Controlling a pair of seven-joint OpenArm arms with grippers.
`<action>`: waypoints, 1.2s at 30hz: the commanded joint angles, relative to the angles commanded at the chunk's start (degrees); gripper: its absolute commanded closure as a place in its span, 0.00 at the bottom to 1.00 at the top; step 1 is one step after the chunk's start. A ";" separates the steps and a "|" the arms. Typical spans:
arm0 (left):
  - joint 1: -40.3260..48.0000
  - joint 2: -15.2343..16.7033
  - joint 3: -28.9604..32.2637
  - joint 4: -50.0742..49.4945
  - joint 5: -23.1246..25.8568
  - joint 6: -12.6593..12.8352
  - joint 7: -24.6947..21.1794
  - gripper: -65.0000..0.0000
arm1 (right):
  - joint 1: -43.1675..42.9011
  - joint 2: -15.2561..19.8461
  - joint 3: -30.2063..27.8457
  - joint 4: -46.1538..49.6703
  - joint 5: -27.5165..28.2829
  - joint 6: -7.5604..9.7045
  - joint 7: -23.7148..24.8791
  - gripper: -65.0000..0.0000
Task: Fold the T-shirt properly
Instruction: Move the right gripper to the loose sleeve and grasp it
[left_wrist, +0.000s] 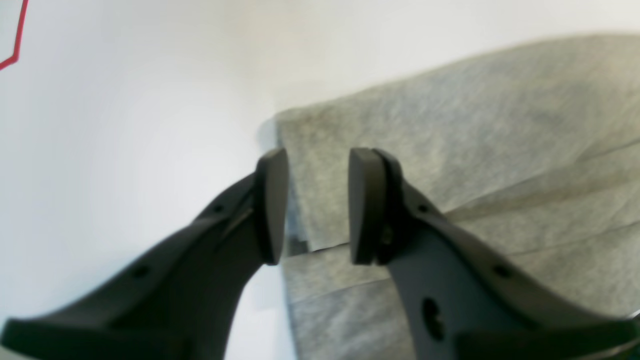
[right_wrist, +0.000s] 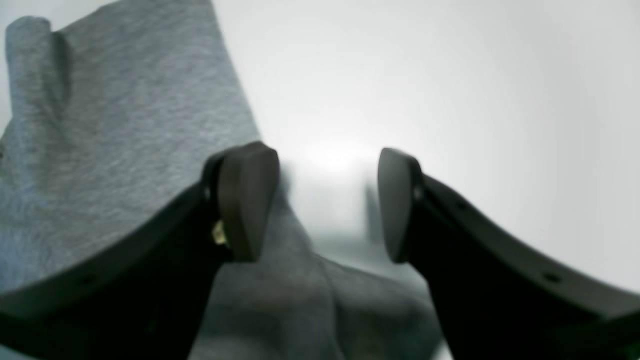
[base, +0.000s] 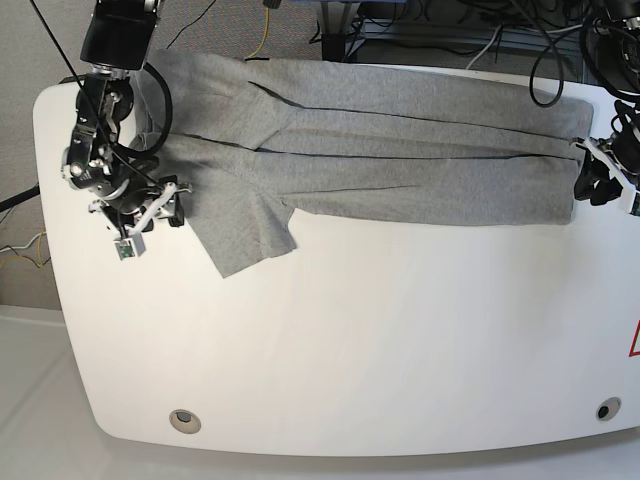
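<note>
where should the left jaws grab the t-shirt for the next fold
Probably the layered hem corner of the T-shirt at its end nearest the left gripper, coming in from the table side. Its jaws stand open astride that folded edge, and the stacked layers there give a firm lip to pinch.

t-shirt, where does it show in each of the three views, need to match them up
Left wrist: the T-shirt fills the right half, its folded edge between the open left gripper fingertips.
Right wrist: grey cloth on the left and bottom centre, under the open right gripper.
Base: spread across the table's far side, one sleeve hanging toward the camera.
Shared landmark: the white table.
</note>
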 joint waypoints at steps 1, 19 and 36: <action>-0.03 0.28 -0.01 0.00 0.16 0.00 -0.05 0.73 | 0.65 -0.16 -0.55 -1.24 -0.03 -0.05 0.62 0.49; -0.56 -1.75 0.53 -0.33 0.32 1.33 2.47 0.53 | 11.38 -4.59 -1.04 -23.27 0.06 1.01 7.91 0.49; -0.61 -2.08 -2.16 -0.04 -4.70 1.44 2.55 0.57 | 11.67 -6.01 -1.64 -21.52 0.48 6.04 4.93 0.48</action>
